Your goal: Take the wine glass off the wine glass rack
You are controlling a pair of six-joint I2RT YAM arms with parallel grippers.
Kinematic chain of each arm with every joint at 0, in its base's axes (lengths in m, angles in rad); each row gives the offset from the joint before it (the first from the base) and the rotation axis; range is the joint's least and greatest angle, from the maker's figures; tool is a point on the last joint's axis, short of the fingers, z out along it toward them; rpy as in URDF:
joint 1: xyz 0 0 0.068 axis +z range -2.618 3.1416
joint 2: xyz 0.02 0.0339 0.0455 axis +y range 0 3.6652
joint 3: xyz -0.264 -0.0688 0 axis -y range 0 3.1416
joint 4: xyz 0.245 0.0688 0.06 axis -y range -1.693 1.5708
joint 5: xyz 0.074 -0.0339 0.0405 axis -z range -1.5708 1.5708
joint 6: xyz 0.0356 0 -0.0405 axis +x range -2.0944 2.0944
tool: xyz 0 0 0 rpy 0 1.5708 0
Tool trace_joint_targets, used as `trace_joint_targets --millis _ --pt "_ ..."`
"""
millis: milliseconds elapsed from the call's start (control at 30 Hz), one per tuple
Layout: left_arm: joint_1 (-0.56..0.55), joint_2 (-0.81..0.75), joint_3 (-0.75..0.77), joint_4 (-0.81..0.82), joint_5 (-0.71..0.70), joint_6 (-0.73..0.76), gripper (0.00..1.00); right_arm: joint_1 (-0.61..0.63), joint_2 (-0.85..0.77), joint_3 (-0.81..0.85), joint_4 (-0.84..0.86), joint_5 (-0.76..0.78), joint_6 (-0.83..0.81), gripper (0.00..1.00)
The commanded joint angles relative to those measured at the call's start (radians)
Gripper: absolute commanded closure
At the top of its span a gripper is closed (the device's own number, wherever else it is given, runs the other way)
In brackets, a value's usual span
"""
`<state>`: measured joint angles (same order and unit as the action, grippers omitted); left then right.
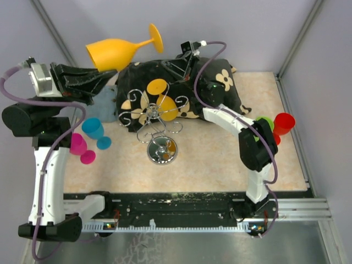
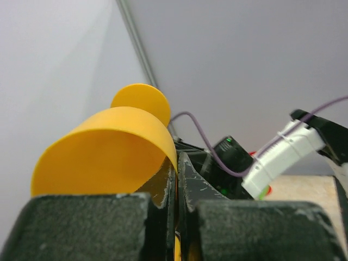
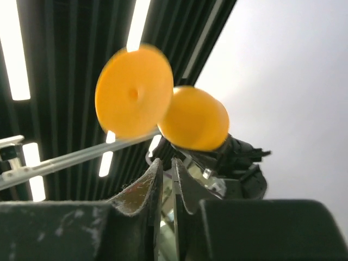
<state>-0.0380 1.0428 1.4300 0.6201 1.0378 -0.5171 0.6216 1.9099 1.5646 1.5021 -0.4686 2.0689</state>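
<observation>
Top external: left hand (image 1: 109,76) clamps the orange wine glass (image 1: 118,52) by its rim — right hand (image 3: 167,169) narrow.

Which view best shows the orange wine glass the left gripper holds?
Top external: the whole orange wine glass, bowl to foot, sideways in the left gripper. Left wrist crops the bowl close-up; right wrist sees it foot-first, blurred.

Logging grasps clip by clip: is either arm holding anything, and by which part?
The left gripper has its jaws shut on the bowl wall of the orange glass, at the rim. The right gripper holds nothing.
</observation>
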Motion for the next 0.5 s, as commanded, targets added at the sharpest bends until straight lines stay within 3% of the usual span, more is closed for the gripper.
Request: trace_joint_targets --millis 0,67,167,267,367,467 --pt "-0.003 0.045 0.113 -0.139 -0.193 0.176 1.0 -0.014 -0.118 -0.048 0.04 -0.091 -0.098 0.77" --pt "-0.003 0.105 0.217 -0.29 -0.288 0.322 1.0 -0.019 -0.181 -0.099 -0.051 -0.136 -0.167 0.61" --pt "0.001 0.245 0.458 -0.595 -0.446 0.489 1.0 -0.026 -0.345 -0.157 -0.333 -0.221 -0.359 0.49" --pt "0.032 0.385 0.694 -0.847 -0.572 0.586 1.0 -0.026 -0.49 -0.146 -0.768 -0.255 -0.649 0.44" --pt "0.06 0.482 0.868 -1.063 -0.602 0.622 1.0 -0.027 -0.604 -0.076 -1.246 -0.194 -0.969 0.42" --pt "0.068 0.5 0.906 -1.225 -0.616 0.638 1.0 -0.026 -0.687 -0.015 -1.578 -0.066 -1.165 0.41"
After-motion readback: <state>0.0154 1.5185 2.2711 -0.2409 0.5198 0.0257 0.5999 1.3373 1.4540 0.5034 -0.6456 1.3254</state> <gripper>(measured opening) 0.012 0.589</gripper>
